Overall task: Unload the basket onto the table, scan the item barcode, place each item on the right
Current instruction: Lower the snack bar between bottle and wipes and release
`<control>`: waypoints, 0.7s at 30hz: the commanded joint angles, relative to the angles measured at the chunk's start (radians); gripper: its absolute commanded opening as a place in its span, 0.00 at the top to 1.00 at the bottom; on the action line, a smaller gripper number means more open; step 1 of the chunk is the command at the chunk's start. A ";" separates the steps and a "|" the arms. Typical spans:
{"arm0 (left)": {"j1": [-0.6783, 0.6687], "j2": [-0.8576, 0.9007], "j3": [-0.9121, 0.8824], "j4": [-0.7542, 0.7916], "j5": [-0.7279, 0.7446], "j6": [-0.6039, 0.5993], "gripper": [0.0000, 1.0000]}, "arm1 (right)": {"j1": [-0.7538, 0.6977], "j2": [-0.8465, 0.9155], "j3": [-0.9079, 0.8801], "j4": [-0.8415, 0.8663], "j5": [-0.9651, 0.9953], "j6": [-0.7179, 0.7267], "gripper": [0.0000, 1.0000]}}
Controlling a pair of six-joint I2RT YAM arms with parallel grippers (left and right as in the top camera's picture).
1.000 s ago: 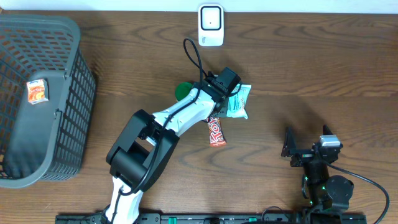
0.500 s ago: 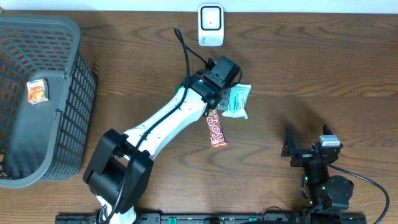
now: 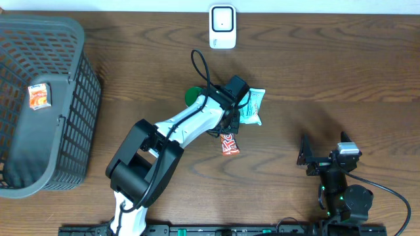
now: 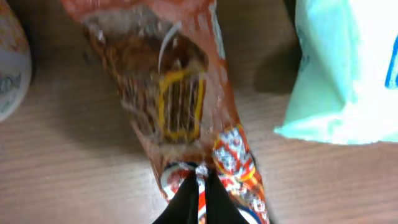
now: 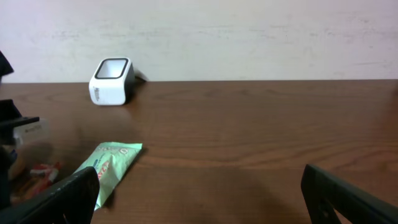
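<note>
The left gripper [image 4: 199,179] has its dark fingers [image 4: 185,202] pinched together, empty, over the red-orange foil-wrapped chocolate bar [image 3: 229,143], which lies about the middle of the brown wooden worktop [image 3: 341,59], its barcode side not readable in the wrist view. Just beside the bar, toward the far edge, lies a mint-green plastic packet [image 3: 251,107], and a green round object [image 3: 191,96] shows past the arm. The white box-shaped barcode scanner [image 3: 222,26] stands at the middle of the far edge. A grey plastic mesh basket [image 3: 72,118] occupies the left edge, a small orange-and-white carton [image 3: 38,96] inside. The right gripper [image 3: 325,152] rests near the near right corner, fingers spread wide, holding nothing
</note>
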 commanded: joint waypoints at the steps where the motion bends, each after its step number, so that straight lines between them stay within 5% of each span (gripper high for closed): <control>1: 0.007 -0.101 0.109 -0.071 0.023 0.045 0.89 | 0.005 -0.002 -0.001 -0.003 0.002 0.006 0.01; 2: 0.009 -0.143 0.166 -0.112 0.023 0.072 0.72 | 0.005 -0.002 -0.001 -0.003 0.002 0.006 0.01; 4: 0.013 -0.203 0.246 -0.158 0.020 0.126 0.57 | 0.005 -0.002 -0.001 -0.003 0.002 0.006 0.01; 6: 0.022 -0.263 0.323 -0.210 -0.047 0.155 0.22 | 0.005 -0.002 -0.001 -0.003 0.002 0.006 0.01; 8: 0.043 -0.325 0.394 -0.270 -0.177 0.169 0.06 | 0.005 -0.002 -0.001 -0.003 0.002 0.006 0.01; 13: 0.208 -0.470 0.466 -0.361 -0.319 0.221 0.02 | 0.005 -0.002 -0.001 -0.003 0.002 0.006 0.01; 21: 0.770 -0.556 0.464 -0.383 -0.317 0.100 0.01 | 0.005 -0.002 -0.001 -0.003 0.002 0.006 0.01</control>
